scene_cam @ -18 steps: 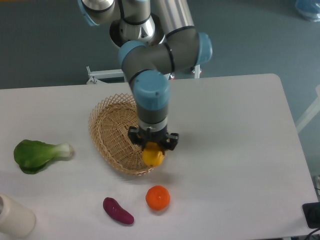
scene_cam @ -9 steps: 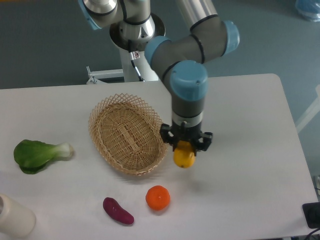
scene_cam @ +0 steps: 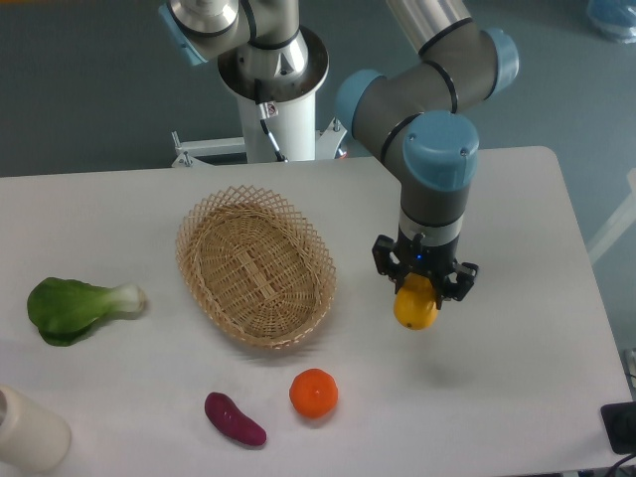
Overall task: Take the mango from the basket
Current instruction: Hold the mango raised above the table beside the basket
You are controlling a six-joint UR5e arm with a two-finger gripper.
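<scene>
Hanging above the white desk (scene_cam: 517, 248), well to the right of the wicker basket (scene_cam: 254, 264), the mango (scene_cam: 415, 307) is gripped between the fingers of the end effector (scene_cam: 423, 284) (only its yellow lower part is seen). An orange (scene_cam: 314, 393) and a purple eggplant (scene_cam: 235, 418) are placed in front of the basket, a bok choy (scene_cam: 76, 306) at its left.
</scene>
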